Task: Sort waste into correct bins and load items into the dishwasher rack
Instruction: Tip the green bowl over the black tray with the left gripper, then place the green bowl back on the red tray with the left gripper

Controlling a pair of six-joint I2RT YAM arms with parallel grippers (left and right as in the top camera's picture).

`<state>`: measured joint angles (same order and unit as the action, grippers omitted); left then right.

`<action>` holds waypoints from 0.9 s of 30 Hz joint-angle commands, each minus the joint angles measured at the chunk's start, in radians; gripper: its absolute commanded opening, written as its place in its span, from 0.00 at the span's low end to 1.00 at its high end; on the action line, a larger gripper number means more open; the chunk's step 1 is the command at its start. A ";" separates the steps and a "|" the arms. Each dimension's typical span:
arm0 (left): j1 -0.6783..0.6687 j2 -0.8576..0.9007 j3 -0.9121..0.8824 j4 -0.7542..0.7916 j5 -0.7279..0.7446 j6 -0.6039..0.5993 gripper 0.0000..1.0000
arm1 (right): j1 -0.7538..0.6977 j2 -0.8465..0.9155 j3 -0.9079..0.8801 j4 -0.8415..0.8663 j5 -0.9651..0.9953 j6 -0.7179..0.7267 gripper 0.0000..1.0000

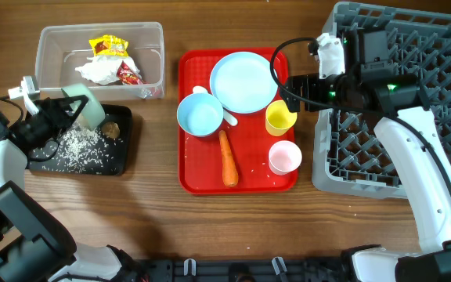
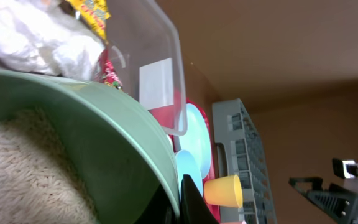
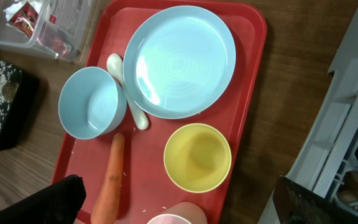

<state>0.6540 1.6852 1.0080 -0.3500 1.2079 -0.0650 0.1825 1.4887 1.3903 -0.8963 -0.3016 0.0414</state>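
Note:
My left gripper (image 1: 70,114) (image 2: 183,205) is shut on the rim of a pale blue-green bowl (image 1: 89,106) (image 2: 98,143), held tilted over the black bin (image 1: 120,160). White rice (image 1: 77,149) (image 2: 14,171) lies spread in that bin beside a brown lump (image 1: 110,128). My right gripper (image 1: 294,88) (image 3: 178,198) hangs open above the red tray's right side, over the yellow cup (image 1: 280,117) (image 3: 197,157) and pink cup (image 1: 285,157) (image 3: 176,218). The plate (image 1: 243,81) (image 3: 179,59), second bowl (image 1: 200,114) (image 3: 91,111) and carrot (image 1: 228,158) (image 3: 109,180) rest on the tray.
The clear bin (image 1: 151,35) at the back left holds wrappers (image 1: 108,47) and tissue (image 1: 96,70). A white spoon (image 3: 128,93) lies between bowl and plate. The red tray (image 1: 190,176) is mid-table. The grey dishwasher rack (image 1: 351,157) fills the right side.

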 commanded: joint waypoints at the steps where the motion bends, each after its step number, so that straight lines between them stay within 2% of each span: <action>1: 0.024 0.005 0.017 0.026 0.190 0.071 0.04 | 0.000 0.011 0.008 -0.006 0.014 0.014 1.00; 3: 0.053 0.005 0.017 0.029 0.256 0.085 0.04 | 0.000 0.011 0.008 -0.011 0.014 0.014 1.00; 12: 0.147 0.005 0.017 0.021 0.369 0.088 0.04 | 0.000 0.011 0.008 -0.022 0.014 0.014 1.00; 24: 0.152 0.005 0.017 0.021 0.369 0.085 0.04 | 0.000 0.011 0.008 -0.029 0.014 0.037 1.00; 27: 0.152 0.005 0.017 0.022 0.369 0.023 0.04 | 0.000 0.011 0.008 -0.025 0.014 0.038 1.00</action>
<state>0.7998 1.6852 1.0080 -0.3317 1.5433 -0.0086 0.1825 1.4887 1.3903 -0.9211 -0.3016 0.0639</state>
